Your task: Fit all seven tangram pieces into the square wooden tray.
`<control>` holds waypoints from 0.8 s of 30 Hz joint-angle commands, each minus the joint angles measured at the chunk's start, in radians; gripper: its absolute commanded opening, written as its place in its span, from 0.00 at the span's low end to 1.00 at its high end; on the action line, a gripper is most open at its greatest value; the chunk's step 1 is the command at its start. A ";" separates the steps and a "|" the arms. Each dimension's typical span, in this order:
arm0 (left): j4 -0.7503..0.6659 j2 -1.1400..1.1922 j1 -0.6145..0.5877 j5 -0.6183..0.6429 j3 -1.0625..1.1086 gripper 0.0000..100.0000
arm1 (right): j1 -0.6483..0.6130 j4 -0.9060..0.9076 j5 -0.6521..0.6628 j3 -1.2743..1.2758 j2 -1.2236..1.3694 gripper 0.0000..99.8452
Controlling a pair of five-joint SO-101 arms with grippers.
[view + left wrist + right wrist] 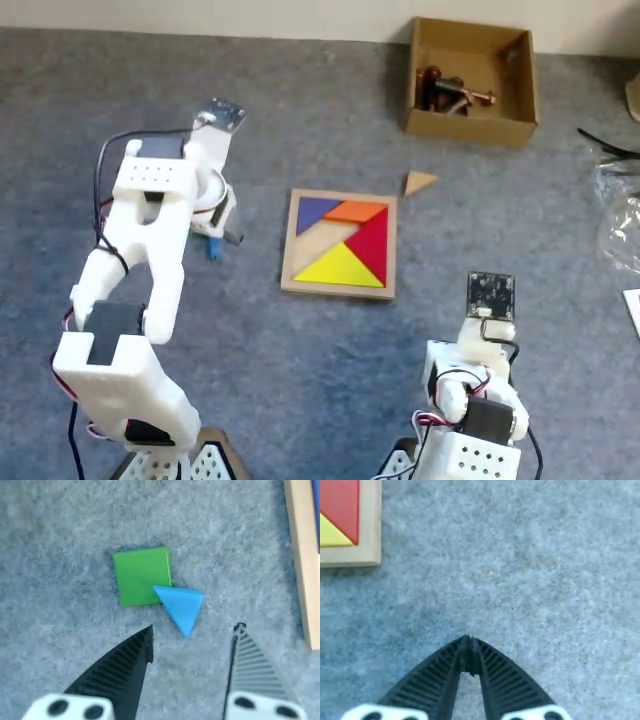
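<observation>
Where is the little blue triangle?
The blue triangle lies on the grey carpet, touching the green square, just in front of the open left pincer. In the high view, that is left of the wooden tray.

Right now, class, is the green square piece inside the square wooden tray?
No, the green square piece lies on the grey carpet.

Soft, even light covers the grey felt tabletop (300,370), leaving only a thin dark shadow along one edge of the flat green square piece (141,575).
</observation>
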 commanded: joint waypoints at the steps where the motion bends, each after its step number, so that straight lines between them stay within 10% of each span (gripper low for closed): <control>1: -0.086 -0.051 0.018 0.005 0.012 0.24 | 0.012 -0.030 -0.008 0.110 -0.010 0.01; 24: -0.244 -0.053 0.016 0.000 0.007 0.24 | 0.012 -0.030 -0.008 0.110 -0.010 0.01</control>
